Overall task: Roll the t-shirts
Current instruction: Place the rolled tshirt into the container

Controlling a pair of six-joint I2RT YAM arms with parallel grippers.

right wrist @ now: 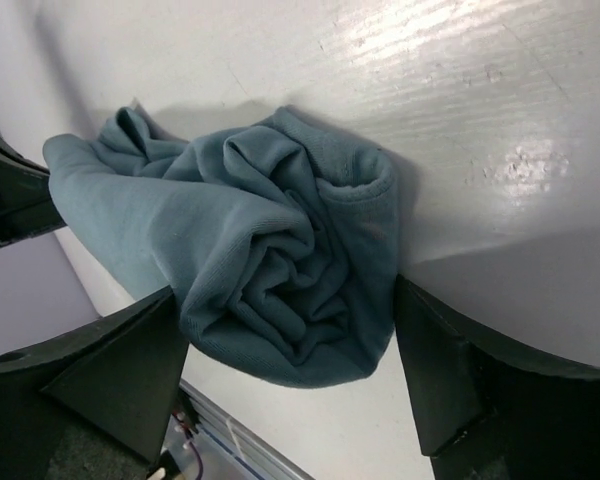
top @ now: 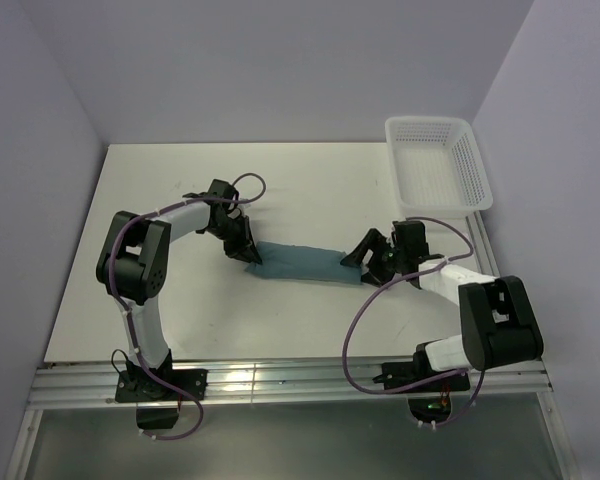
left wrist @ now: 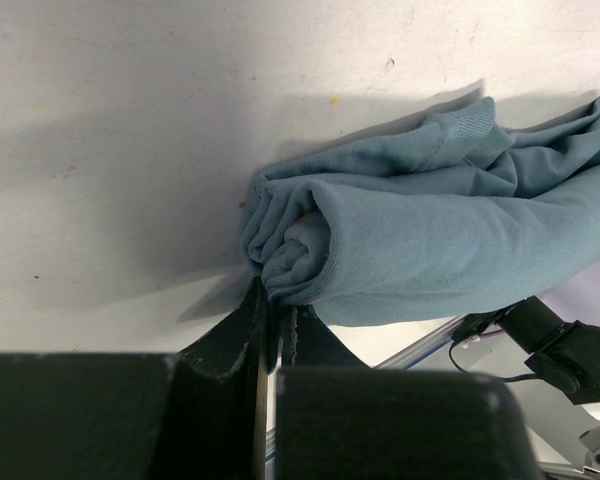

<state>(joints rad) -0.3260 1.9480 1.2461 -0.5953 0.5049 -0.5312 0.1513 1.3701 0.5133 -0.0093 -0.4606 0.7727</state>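
Bracing the rolled shirt (top: 302, 264), central on the table (top: 160, 190), I have the left claw (top: 248, 250) pressed together at one end (likely a stop against unrolling) and the right claw (top: 365, 262) spread astride the other.

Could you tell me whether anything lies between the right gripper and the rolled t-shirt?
Nothing visible does. The right gripper has its open fingers on either side of the right end of the t-shirt roll, with only cloth between them. The white basket stands apart at the far right corner of the table.
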